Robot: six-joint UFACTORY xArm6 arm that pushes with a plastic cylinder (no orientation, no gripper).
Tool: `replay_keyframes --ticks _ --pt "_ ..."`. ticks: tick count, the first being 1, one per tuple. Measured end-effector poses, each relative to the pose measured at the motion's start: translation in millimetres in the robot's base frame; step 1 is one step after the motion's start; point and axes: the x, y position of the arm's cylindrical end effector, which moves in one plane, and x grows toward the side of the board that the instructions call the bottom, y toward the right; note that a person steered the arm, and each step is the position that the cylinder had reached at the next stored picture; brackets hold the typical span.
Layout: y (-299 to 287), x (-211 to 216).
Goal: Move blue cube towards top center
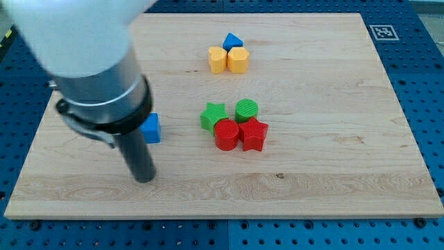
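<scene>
The blue cube (151,128) sits on the wooden board (333,104) at the view's left of centre, partly hidden by the arm. My tip (143,178) rests on the board just below the cube and slightly to its left, with a small gap between them. The dark rod rises from the tip and covers the cube's left side.
At the view's top centre a blue triangular block (232,41) touches a yellow heart-shaped block (218,60) and a yellow hexagonal block (238,60). At centre a green star (213,116), green cylinder (246,110), red cylinder (226,134) and red star (254,134) cluster together.
</scene>
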Motion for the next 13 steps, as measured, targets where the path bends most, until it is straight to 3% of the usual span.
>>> replay_keyframes --ticks 1,4,6,8,12,13 --pt "0.2 -34.2" --pt "-12.9 -76.7" --pt "-67.5 -94.6" --pt "-10.4 -113.7" --pt "29.9 -154.9" --pt "42.0 -145.0"
